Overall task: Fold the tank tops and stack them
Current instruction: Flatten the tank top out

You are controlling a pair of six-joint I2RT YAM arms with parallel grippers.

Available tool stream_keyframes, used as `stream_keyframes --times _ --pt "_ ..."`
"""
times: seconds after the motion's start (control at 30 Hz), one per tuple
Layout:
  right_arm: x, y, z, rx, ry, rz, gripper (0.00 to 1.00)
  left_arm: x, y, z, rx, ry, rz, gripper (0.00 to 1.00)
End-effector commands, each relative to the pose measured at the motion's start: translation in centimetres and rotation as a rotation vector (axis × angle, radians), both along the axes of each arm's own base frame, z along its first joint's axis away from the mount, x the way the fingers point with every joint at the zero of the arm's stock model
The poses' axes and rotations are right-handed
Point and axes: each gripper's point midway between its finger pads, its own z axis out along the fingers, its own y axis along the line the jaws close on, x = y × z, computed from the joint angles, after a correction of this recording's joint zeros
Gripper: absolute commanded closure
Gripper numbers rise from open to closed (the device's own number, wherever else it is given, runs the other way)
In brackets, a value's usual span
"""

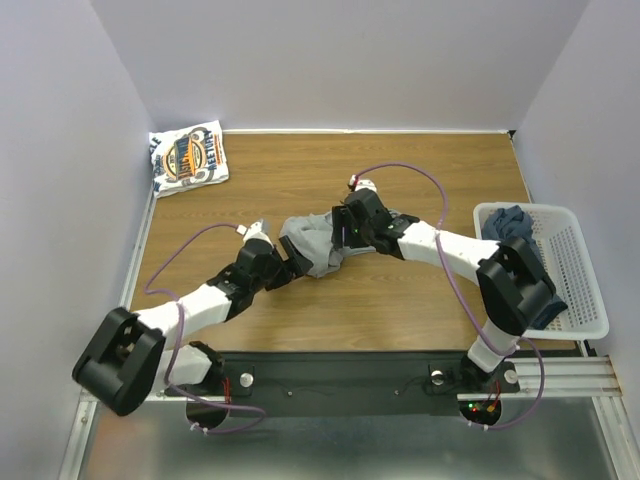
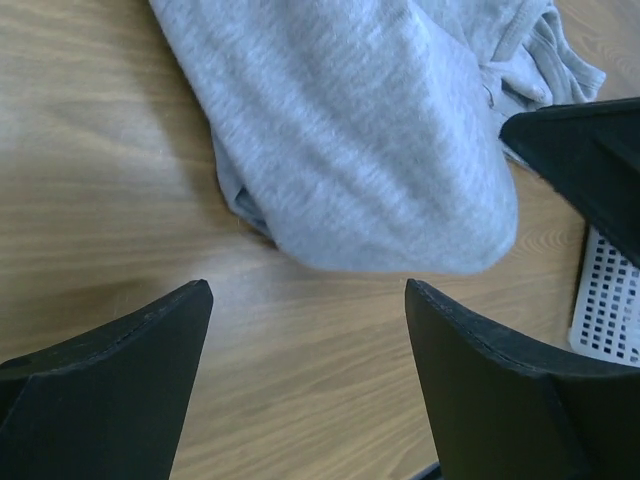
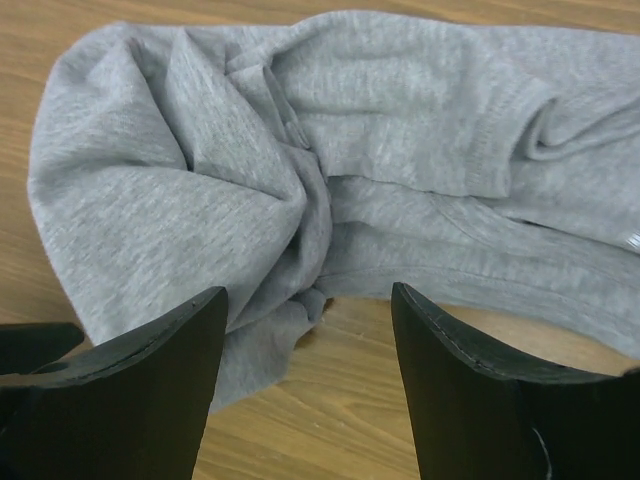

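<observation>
Tank top, white printed (image 1: 188,157): folded, far-left corner of table (image 1: 420,180), done | grey tank top (image 1: 318,245): crumpled mid-table, unfolded | dark tank tops (image 1: 508,221): in basket (image 1: 585,300), pending | L gripper (image 2: 308,290), R gripper (image 3: 308,292): both agape, empty, at grey top

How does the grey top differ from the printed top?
The grey top lies crumpled in the middle; the printed top sits folded flat in the far left corner. The grey top is plain; the printed top is white with a round logo. Both lie on the table.
</observation>
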Motion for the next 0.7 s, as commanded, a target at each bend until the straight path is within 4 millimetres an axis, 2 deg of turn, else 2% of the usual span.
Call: stream_keyframes --times 0.0,0.07,0.13,0.17,0.2,0.27,0.3,0.33,0.43,0.5,0.53,0.57,0.63,0.67 --pt "2.8 3.2 2.6 0.084 -0.088 0.061 0.28 3.5 -2.2 2.7 -0.05 -0.102 -0.003 0.11" --pt "3.3 3.6 1.5 0.073 -0.07 0.057 0.28 4.6 -2.6 1.8 -0.026 -0.084 0.011 0.13" --pt "3.9 3.8 1.4 0.081 -0.065 0.047 0.28 5.7 -3.0 1.9 -0.024 -0.087 0.014 0.2" --pt "4.1 3.9 0.8 0.08 -0.053 0.044 0.29 6.0 -3.2 1.4 -0.015 -0.073 0.014 0.23" --pt "4.3 4.0 0.6 0.08 -0.05 0.045 0.29 6.2 -3.3 1.4 -0.014 -0.075 0.015 0.31" --pt "4.7 4.3 0.6 0.083 -0.052 0.044 0.3 7.2 -3.1 1.8 -0.002 -0.09 0.044 0.35" --pt "4.9 4.3 0.1 0.078 -0.045 0.042 0.32 7.3 -3.0 1.9 0.004 -0.095 0.045 0.42" --pt "5.0 4.3 -0.1 0.076 -0.042 0.039 0.35 7.4 -3.0 2.1 0.008 -0.097 0.045 0.44" --pt "5.4 4.0 -0.5 0.08 -0.031 0.02 0.55 7.7 -2.5 2.8 0.029 -0.101 0.054 0.49" --pt "5.7 3.6 -0.5 0.087 -0.028 0.008 0.64 7.8 -2.2 3.2 0.04 -0.11 0.061 0.55" --pt "5.8 3.6 -0.4 0.092 -0.029 0.004 0.69 7.7 -2.0 3.3 0.047 -0.109 0.063 0.57" --pt "5.9 3.5 -0.2 0.094 -0.029 0.002 0.77 7.7 -1.8 3.8 0.05 -0.123 0.064 0.59" --pt "6.1 3.3 0.1 0.099 -0.034 -0.007 0.87 7.8 -1.2 4.0 0.064 -0.119 0.074 0.67" --pt "6.2 2.9 1.0 0.109 -0.049 -0.019 0.93 8.0 -1.1 4.6 0.065 -0.131 0.071 0.71"
